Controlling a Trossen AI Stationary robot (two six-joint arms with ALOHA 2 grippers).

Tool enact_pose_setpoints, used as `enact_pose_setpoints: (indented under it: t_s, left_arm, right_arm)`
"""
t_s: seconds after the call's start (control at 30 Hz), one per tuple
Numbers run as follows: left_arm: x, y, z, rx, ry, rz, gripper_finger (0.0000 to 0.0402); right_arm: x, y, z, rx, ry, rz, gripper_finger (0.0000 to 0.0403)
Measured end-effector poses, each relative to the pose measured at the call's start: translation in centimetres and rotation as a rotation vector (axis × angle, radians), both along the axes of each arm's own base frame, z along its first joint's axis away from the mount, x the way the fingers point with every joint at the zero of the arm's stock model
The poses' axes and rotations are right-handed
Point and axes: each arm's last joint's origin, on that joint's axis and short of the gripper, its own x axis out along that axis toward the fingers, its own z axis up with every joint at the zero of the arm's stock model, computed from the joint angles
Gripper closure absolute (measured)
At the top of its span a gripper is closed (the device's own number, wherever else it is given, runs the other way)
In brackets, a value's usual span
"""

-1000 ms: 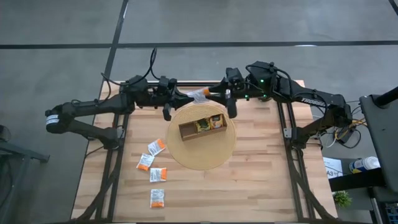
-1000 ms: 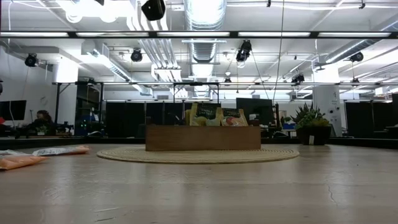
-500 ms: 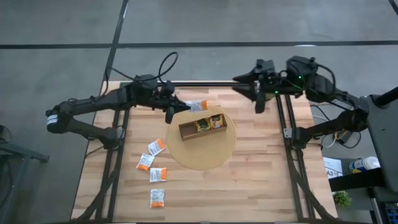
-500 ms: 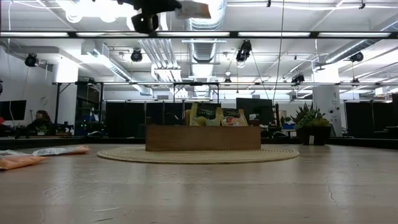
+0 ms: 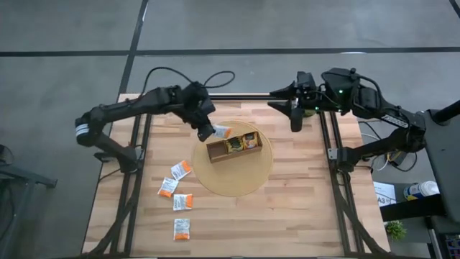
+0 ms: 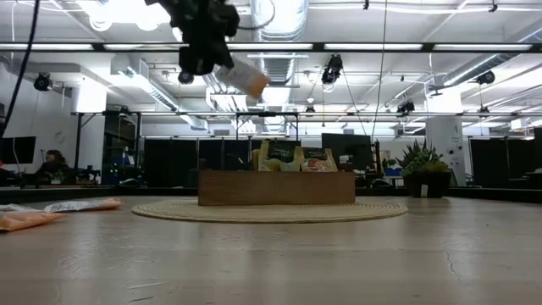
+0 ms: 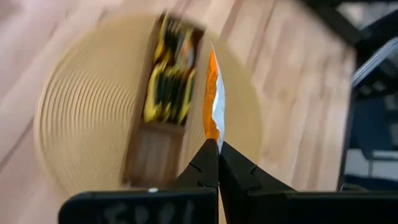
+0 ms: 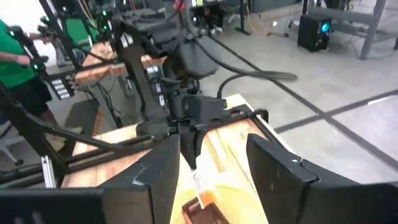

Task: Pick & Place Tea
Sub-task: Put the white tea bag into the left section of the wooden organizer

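Left gripper (image 5: 207,132): clenching one white-and-orange tea sachet (image 5: 222,132), hanging above the round woven mat's (image 5: 231,185) rim, beside the wooden tray (image 5: 215,152).
Right gripper (image 5: 295,124): spread, carrying nothing, hovering over the desk's (image 5: 302,208) far edge.
Loose sachets on desk: four (image 5: 180,170).
Tray: holding several sachets, standing upright.

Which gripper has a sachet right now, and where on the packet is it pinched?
The left gripper is shut on a white-and-orange tea sachet, pinching one edge so the rest sticks out beyond the fingertips, above the wooden tray. The right gripper is open and holds nothing.
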Motion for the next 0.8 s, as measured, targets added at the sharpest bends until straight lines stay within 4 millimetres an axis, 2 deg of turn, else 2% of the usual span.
enact_pose_setpoints:
  t_s: [0.23,0.43,0.8]
  left_arm:
    - [1.6,1.2,-1.9,-0.036,0.235,-0.093,0.0401]
    - [3.5,2.1,-3.5,-0.027,0.335,-0.195,0.0401]
    - [5.3,3.0,-6.5,-0.033,0.456,-0.269,0.0401]
  right_arm:
    - [0.3,0.0,-0.5,0.008,0.036,0.003,0.0225]
    - [0.3,0.0,-0.6,0.01,0.039,0.004,0.0226]
    - [0.3,0.0,-0.6,0.013,0.044,0.003,0.0231]
